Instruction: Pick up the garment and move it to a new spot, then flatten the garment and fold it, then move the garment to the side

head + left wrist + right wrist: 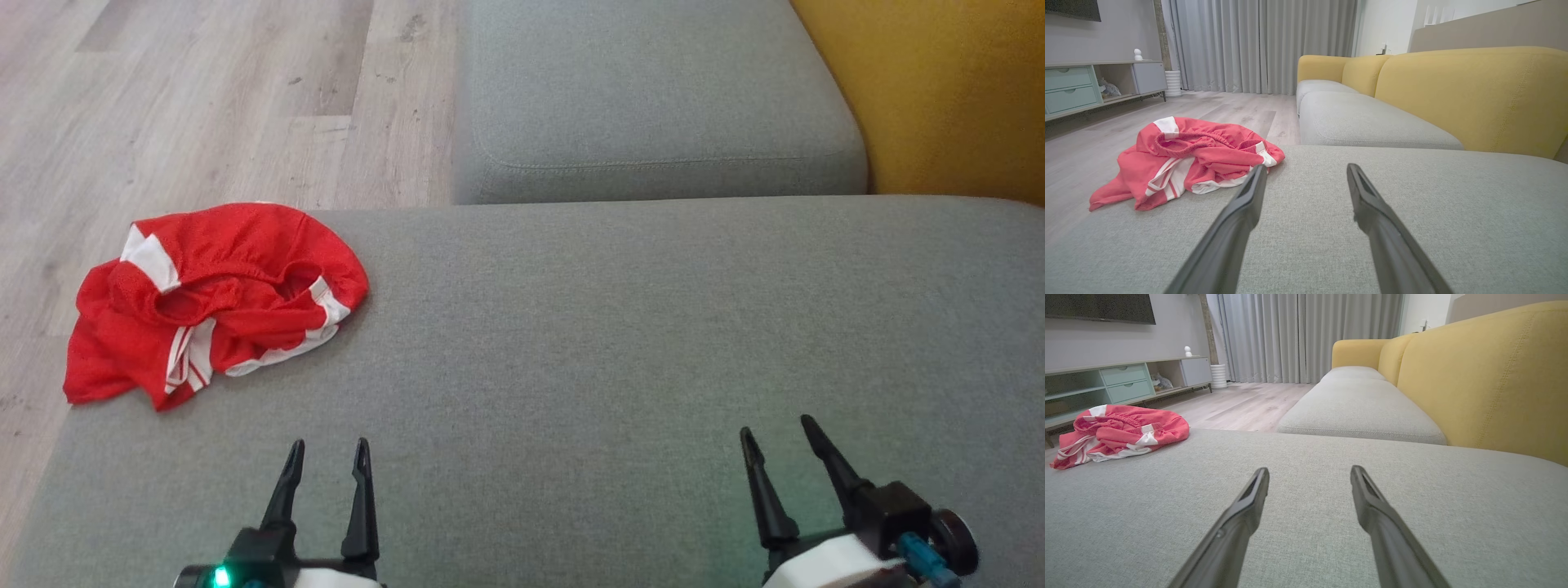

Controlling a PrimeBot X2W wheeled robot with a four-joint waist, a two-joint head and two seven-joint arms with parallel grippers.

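At the bottom edge of the head view, the left gripper (330, 447) was seen at lower left and the right gripper (775, 427) at lower right. Both had their fingers spread wide with nothing held between them, and each was poised over the bare grey seat cushion (620, 343). The garment (216, 302), red with white bands and a gathered waistband, was found crumpled in a heap at the left of the frame, on the cushion's far left corner. Part of it seemed to hang over the edge towards the wooden floor (204, 98). It lay above and to the left of the left gripper, apart from it, and well apart from the right gripper.

The pick-up was judged not yet begun. For it to be done well, the left gripper would best be carried up and leftward in the frame and the heap approached from above. The jaws should be closed on a thick ridge such as the waistband rather than on a single loose layer, which could slip out. Since the cloth appeared to overhang the edge, a grip on the part borne by the cushion was to be preferred, lest the heap be nudged onto the floor. The broad bare stretch at the centre of the frame was judged a fit new spot, within reach of both grippers for flattening.
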